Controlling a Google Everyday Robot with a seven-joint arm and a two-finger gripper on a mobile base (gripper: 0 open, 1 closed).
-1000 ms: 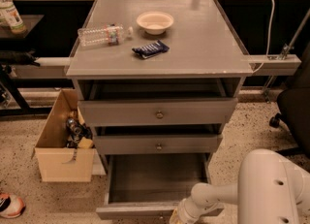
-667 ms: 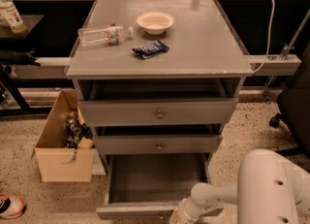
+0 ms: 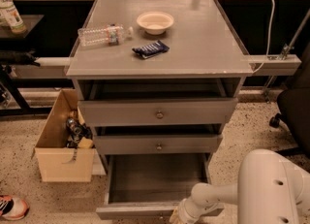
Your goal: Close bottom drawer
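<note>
The bottom drawer (image 3: pixel 155 177) of the grey cabinet is pulled far out, its flat grey inside showing and empty. Its front edge (image 3: pixel 131 212) runs along the bottom of the view; its knob is just in view. My gripper (image 3: pixel 178 216) sits at the bottom edge of the frame, right at the drawer's front, to the right of its middle, on the end of my white arm (image 3: pixel 227 194). The fingers are cut off by the frame edge. The middle drawer (image 3: pixel 158 143) and top drawer (image 3: pixel 158 112) stand slightly out.
On the cabinet top (image 3: pixel 208 43) lie a white bowl (image 3: pixel 155 22), a clear plastic bottle (image 3: pixel 102 35) and a dark snack packet (image 3: pixel 150 49). A cardboard box (image 3: pixel 63 145) with items stands left of the cabinet. A shoe (image 3: pixel 12 207) lies bottom left. An office chair (image 3: pixel 293 106) is at right.
</note>
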